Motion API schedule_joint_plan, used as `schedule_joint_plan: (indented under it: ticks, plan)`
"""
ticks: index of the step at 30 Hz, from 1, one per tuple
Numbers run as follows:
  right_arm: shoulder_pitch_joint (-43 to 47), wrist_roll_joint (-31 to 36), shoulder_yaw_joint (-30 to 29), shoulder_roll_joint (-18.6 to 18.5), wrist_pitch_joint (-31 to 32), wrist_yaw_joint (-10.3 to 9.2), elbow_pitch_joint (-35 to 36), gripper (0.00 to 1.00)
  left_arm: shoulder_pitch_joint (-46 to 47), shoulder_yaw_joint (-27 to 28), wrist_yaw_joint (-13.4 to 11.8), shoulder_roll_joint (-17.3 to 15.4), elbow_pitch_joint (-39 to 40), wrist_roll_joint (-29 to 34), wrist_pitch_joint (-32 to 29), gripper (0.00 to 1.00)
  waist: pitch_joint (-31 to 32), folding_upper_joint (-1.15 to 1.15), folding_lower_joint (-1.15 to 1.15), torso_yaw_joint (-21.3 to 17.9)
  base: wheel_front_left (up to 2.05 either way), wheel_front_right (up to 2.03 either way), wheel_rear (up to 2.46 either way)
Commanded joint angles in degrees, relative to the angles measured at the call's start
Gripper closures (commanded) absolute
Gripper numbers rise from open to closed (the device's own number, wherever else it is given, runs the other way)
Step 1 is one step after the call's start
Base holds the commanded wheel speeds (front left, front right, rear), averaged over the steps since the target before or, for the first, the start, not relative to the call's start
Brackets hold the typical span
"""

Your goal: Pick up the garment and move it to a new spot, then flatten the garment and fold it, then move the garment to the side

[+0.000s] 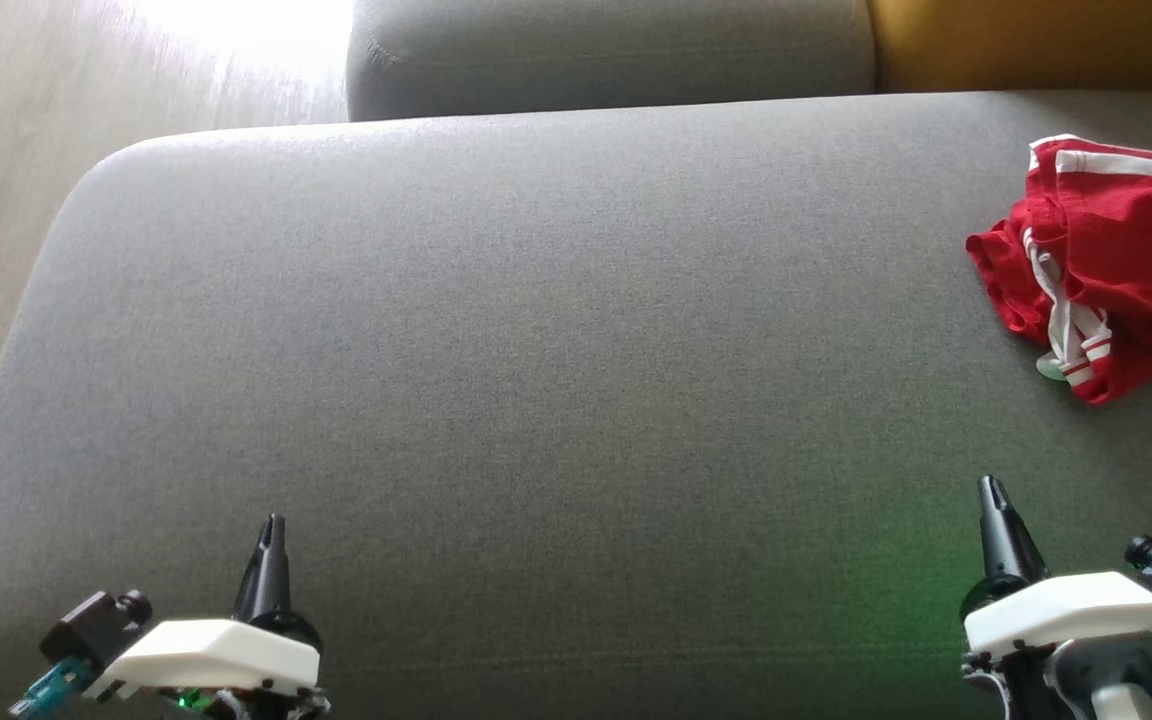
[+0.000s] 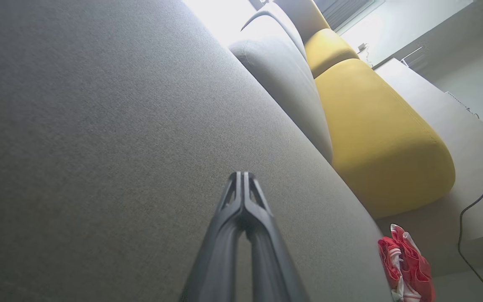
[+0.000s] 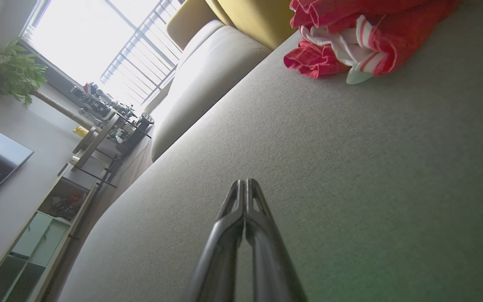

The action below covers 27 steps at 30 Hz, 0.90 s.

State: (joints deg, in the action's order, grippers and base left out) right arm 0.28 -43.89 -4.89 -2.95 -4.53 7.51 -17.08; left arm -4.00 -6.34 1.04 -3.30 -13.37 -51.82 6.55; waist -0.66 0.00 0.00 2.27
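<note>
Well, both pincers, left pincer (image 1: 273, 522) and right pincer (image 1: 990, 485), are closed and empty, far from the red garment (image 1: 1111, 265) at the right of the grey sofa (image 1: 496, 330).

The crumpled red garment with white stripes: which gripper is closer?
Right. The right gripper sits near the red garment; the left gripper is far across the grey fabric cushion.

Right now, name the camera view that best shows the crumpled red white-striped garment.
Head view: the crumpled red white-striped garment shows from above on the grey fabric sofa seat, cropped only at the right. Right wrist view: garment close, top cut off. Left wrist view: garment small and far.
</note>
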Motion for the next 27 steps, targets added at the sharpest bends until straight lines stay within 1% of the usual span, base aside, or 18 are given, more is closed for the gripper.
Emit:
schedule_joint_plan:
  ticks: [1, 27]
  plan:
    - [-2.74, -1.64, 0.35, 0.02, 0.27, -0.01, 2.06, 1.00, 3.05, 1.81, 0.46, -0.86, 1.49, -1.45, -0.32, 1.00, 0.01, 0.00, 0.00, -0.03, 0.00, 0.00, 0.00]
    - [-4.17, -19.61, -0.41, 0.04, 4.41, -0.01, 2.45, 1.00, 5.71, 5.04, 2.77, -1.11, 0.71, -17.30, -4.40, 1.00, 0.19, 0.00, 0.00, -0.90, 0.00, 0.00, 0.00]
